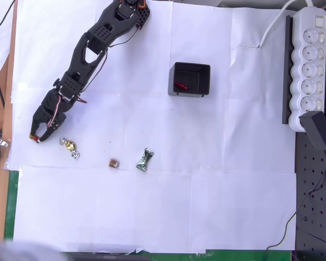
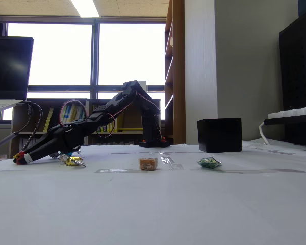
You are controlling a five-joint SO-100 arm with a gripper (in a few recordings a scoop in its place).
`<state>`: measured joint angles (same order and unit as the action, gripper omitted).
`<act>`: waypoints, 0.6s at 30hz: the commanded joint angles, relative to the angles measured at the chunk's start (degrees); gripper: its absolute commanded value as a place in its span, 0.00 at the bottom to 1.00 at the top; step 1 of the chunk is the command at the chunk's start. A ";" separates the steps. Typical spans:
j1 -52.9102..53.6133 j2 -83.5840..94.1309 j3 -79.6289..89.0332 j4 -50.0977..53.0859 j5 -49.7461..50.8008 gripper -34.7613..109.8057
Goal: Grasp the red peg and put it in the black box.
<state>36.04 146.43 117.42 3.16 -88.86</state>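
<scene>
A: The gripper (image 1: 35, 136) is stretched out low at the left edge of the table (image 1: 206, 206) in the overhead view, tips almost on the paper. At those tips there is a speck of red, which I take for the red peg (image 1: 31, 136). The jaws look narrowed around it, though I cannot tell for sure that they pinch it.

B: The fixed view agrees: gripper (image 2: 20, 159) down at the table, red at the very tip (image 2: 18, 155). Too small to judge the grip.

A: So the peg sits at the gripper, and the black box (image 1: 190, 79) lies well off to the right and farther up the picture, near the middle of the table. That is the way the carry must go.

B: Already one elongated red piece (image 1: 180, 86) lies on the box floor.

A: Just beside the gripper is a gold candy (image 1: 69, 146), then a brown cube (image 1: 113, 162) and a green candy (image 1: 145, 160), all below the straight path to the box.

B: A lift before swinging right would likely clear them.
</scene>
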 commanded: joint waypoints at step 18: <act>-16.17 -42.45 6.77 77.17 19.69 0.24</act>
<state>23.55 117.69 126.91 74.27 -71.02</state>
